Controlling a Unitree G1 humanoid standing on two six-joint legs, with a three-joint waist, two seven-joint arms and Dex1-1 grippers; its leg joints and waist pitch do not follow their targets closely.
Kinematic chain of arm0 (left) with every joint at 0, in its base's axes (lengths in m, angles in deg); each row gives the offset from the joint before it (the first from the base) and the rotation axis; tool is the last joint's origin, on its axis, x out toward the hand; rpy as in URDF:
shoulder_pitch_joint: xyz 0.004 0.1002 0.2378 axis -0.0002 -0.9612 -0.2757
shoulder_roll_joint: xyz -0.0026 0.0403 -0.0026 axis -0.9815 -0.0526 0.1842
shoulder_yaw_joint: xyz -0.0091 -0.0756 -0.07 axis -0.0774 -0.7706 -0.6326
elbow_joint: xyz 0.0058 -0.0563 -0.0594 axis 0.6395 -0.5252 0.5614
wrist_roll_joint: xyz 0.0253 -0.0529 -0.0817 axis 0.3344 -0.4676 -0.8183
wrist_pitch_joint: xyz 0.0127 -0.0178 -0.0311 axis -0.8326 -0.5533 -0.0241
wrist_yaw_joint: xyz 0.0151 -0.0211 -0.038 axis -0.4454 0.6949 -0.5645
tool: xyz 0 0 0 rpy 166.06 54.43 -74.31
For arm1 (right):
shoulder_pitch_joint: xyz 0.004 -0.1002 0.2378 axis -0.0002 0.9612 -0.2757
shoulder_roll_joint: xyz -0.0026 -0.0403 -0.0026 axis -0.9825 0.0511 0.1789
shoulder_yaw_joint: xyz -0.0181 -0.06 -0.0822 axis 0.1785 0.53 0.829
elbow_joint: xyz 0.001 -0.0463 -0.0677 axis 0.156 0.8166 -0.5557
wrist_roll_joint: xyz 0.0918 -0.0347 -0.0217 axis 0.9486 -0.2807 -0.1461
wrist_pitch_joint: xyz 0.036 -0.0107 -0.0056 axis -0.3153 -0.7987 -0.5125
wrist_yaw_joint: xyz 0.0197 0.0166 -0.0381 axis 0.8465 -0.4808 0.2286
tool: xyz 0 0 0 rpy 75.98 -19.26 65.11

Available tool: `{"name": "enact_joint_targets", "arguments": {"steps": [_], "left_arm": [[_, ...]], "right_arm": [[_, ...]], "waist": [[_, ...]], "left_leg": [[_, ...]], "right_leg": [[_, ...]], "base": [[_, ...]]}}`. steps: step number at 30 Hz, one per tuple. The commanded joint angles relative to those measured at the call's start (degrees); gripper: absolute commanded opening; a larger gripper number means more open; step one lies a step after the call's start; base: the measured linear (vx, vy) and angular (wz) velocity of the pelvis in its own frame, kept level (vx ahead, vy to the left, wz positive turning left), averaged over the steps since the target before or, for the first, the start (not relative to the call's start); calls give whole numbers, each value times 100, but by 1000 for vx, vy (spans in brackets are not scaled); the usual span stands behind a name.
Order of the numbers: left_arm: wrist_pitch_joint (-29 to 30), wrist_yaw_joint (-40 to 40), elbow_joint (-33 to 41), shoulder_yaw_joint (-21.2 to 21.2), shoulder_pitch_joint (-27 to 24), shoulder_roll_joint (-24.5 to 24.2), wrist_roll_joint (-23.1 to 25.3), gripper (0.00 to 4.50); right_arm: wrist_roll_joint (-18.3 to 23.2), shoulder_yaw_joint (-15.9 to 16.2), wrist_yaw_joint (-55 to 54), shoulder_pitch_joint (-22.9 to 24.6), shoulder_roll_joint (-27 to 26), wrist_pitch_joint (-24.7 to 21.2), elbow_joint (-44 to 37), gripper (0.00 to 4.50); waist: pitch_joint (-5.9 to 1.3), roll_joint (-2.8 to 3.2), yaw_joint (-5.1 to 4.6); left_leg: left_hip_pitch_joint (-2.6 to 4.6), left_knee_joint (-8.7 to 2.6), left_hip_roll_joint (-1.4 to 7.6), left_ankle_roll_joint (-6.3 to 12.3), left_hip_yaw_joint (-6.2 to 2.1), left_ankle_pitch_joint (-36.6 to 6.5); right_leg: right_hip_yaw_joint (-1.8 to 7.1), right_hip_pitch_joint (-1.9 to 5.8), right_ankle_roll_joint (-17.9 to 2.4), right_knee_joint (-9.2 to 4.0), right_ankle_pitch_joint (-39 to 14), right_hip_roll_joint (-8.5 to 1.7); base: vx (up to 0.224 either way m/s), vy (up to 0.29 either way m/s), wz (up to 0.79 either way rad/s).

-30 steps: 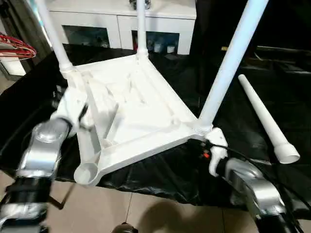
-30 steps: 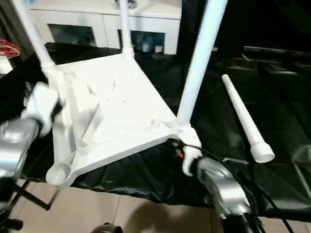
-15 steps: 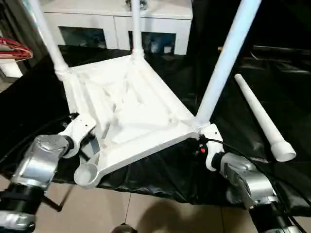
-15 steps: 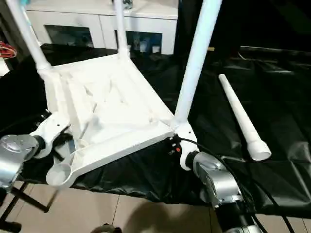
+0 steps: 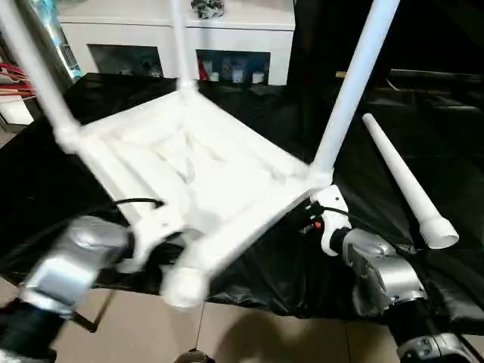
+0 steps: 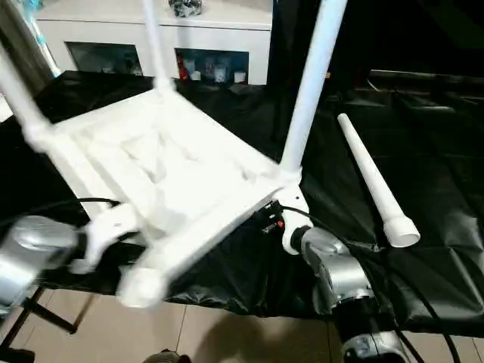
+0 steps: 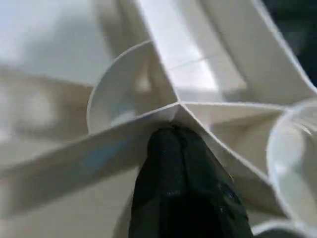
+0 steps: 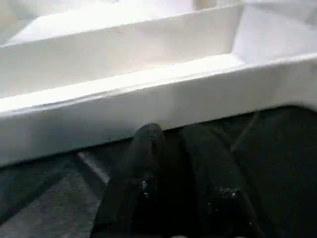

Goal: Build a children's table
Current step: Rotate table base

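The children's table's white tabletop (image 5: 204,166) lies upside down on black cloth, blurred. Three white legs stand in its corner sockets: one near right (image 5: 352,83), one at the back (image 5: 181,45), one far left (image 5: 30,76). The near-left socket (image 5: 181,286) is empty and hangs past the cloth's edge. A fourth leg (image 5: 401,178) lies loose on the cloth to the right. My left gripper (image 7: 173,144) is shut, its tip pressed against a rib junction (image 7: 181,106) of the underside near that empty socket. My right gripper (image 8: 173,136) sits low at the near-right corner, fingers (image 8: 146,148) a narrow gap apart, empty, facing the tabletop's rim (image 8: 124,109).
A white cabinet (image 5: 174,30) with glass doors stands behind the work surface. The black cloth (image 5: 423,98) covers the surface, and its near edge drops to tiled floor (image 5: 265,333). Red wire hangers (image 5: 15,72) show at the far left.
The tabletop has swung, its empty near-left corner moving right and nearer. My left gripper dropped from over the underside to the near edge. My right gripper's fingers have closed in.
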Motion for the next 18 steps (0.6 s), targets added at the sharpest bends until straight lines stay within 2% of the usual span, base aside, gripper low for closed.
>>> {"name": "enact_joint_targets", "arguments": {"steps": [1, 3, 4, 5, 6, 7, 8, 9, 10, 12, 13, 14, 16, 18], "left_arm": [[-35, -101, 75, 217, 151, 157, -132, 0], [-146, 6, -243, 382, 414, 548, -49, 0], [-146, 6, -243, 382, 414, 548, -49, 0], [-180, 47, -370, 435, 504, 677, -22, 0], [-327, 235, -645, 461, 653, 887, 64, 0], [-327, 235, -645, 461, 653, 887, 64, 0], [-478, 434, -912, 470, 788, 1074, 151, 0], [-660, 740, -1272, 430, 964, 1326, 229, 0], [-660, 740, -1272, 430, 964, 1326, 229, 0], [-1131, 1542, -2101, 259, 1338, 1826, 365, 0], [-1131, 1542, -2101, 259, 1338, 1826, 365, 0], [-1344, 1767, -2301, 221, 1415, 1891, 417, 0], [-1627, 2135, -2555, 143, 1512, 1955, 495, 0], [-1900, 2435, -2771, 29, 1594, 2031, 516, 0]], "right_arm": [[8, 66, 42, -81, -50, 101, 5, 58], [1, 67, 41, -58, -24, 102, -44, 45], [1, 67, 41, -58, -24, 102, -44, 29], [1, 62, 34, -46, -9, 102, -67, 29], [-9, 55, 22, -30, 23, 115, -89, 12], [-9, 55, 22, -30, 23, 115, -89, 8], [-17, 42, 6, -12, 49, 123, -113, 8], [-31, 9, -10, 16, 79, 116, -165, 4], [-31, 9, -10, 16, 79, 116, -165, 4], [-44, -131, -85, 99, 159, 47, -377, 4], [-44, -131, -85, 99, 159, 47, -377, 4], [-32, -183, -115, 126, 195, 12, -469, 4], [-49, -243, -194, 163, 265, -25, -599, 4], [-107, -325, -342, 196, 360, -22, -730, 4]], "waist": [[-353, 52, -2], [-359, 47, -26], [-359, 39, -24], [-367, 47, -24], [-374, 60, -44], [-372, 50, -44], [-373, 34, -49], [-385, 47, -38], [-373, 46, -44], [-373, 28, -24], [-383, 31, 3], [-387, 60, 12], [-386, 32, 2], [-388, 33, -1]], "left_leg": [[127, -414, 242, -190, -104, -1841], [107, -394, 222, -130, -91, -1656], [111, -385, 223, -122, -86, -1643], [83, -391, 229, -107, -103, -1559], [79, -367, 218, -81, -96, -1498], [102, -360, 213, -64, -81, -1504], [74, -360, 214, -26, -89, -1444], [87, -351, 224, -28, -94, -1425], [83, -348, 207, -8, -82, -1450], [95, -350, 216, -10, -84, -1590], [103, -341, 221, -12, -95, -1579], [79, -346, 223, -3, -109, -1547], [62, -346, 217, 17, -111, -1508], [69, -334, 215, 36, -106, -1485]], "right_leg": [[244, 244, -1128, -355, -1147, -318], [237, 258, -1111, -360, -999, -294], [239, 259, -1110, -360, -993, -301], [233, 295, -1112, -344, -969, -321], [230, 291, -1111, -342, -887, -306], [228, 272, -1107, -366, -896, -291], [225, 299, -1109, -361, -865, -301], [222, 300, -1116, -347, -835, -310], [218, 285, -1096, -370, -891, -281], [219, 296, -999, -408, -1131, -292], [214, 296, -981, -403, -1137, -304], [211, 305, -953, -397, -1127, -310], [202, 314, -905, -405, -1081, -299], [197, 307, -906, -405, -1094, -303]], "base": [[0, 0, 0], [0, 0, 0], [0, 0, 0], [0, 0, 0], [0, 0, 0], [0, 0, 0], [0, 0, 0], [0, 0, 0], [0, 0, 0], [0, 0, 0], [0, 0, 0], [0, 0, 0], [0, 0, 0], [0, 0, 0]]}}
